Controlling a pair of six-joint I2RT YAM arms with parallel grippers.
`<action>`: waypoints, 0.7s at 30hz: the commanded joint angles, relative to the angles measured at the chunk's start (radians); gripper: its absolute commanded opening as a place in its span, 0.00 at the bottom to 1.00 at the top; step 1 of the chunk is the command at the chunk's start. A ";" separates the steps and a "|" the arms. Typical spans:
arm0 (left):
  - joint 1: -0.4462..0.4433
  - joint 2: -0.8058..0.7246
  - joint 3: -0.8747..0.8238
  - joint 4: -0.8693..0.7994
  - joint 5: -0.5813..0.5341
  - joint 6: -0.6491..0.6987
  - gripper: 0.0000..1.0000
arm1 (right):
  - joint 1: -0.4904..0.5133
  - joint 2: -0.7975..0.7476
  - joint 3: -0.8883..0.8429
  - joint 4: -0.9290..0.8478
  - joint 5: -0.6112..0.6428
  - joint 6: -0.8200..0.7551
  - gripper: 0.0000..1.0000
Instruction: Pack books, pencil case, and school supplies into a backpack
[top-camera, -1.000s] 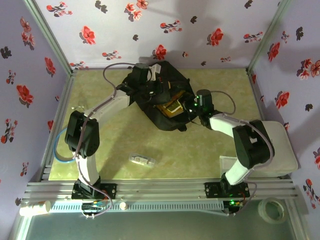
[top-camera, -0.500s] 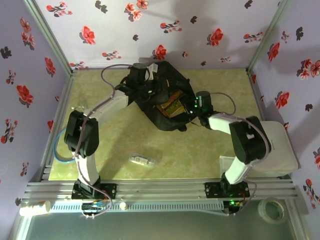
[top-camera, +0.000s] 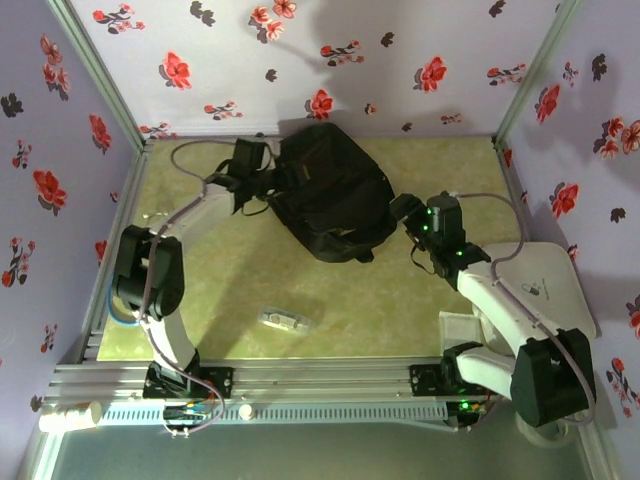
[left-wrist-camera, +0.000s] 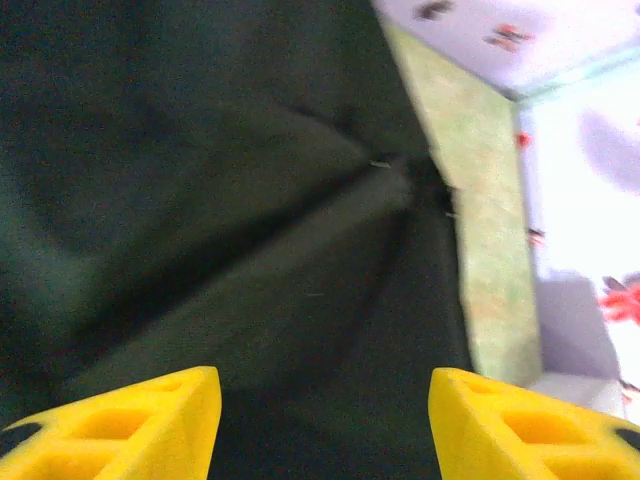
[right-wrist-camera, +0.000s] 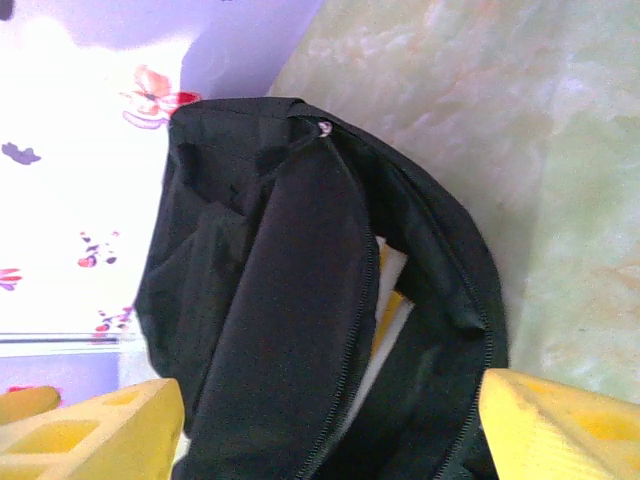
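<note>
The black backpack (top-camera: 330, 190) lies at the middle back of the table, its flap slumped over the opening. Through the zip gap in the right wrist view I see a yellow and white sliver of the books (right-wrist-camera: 392, 298) inside the backpack (right-wrist-camera: 270, 300). My left gripper (top-camera: 265, 190) is at the bag's left side, open, with only black fabric (left-wrist-camera: 200, 200) beyond its yellow fingertips (left-wrist-camera: 150, 425). My right gripper (top-camera: 402, 210) is just right of the bag, open and empty (right-wrist-camera: 330, 430). The small translucent pencil case (top-camera: 285, 320) lies alone on the table near the front.
A white boxy block (top-camera: 545, 290) stands at the right edge under my right arm. A roll of tape (top-camera: 545, 420) and a white tube (top-camera: 70, 413) lie outside the front rail. Flowered walls close in the back and sides.
Both grippers have opened and let go of the backpack's opening, and both arms have drawn outward. The flap has dropped, covering the yellow book that showed from above.
</note>
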 joint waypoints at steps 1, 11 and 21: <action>0.062 -0.054 -0.110 0.002 -0.041 -0.073 0.57 | -0.004 0.011 0.040 -0.056 0.008 -0.074 0.79; 0.121 0.067 -0.206 0.182 0.100 -0.196 0.53 | 0.028 0.141 0.105 -0.006 -0.169 -0.093 0.79; 0.125 0.189 -0.135 0.200 0.115 -0.213 0.39 | 0.042 0.353 0.159 0.127 -0.341 0.020 0.75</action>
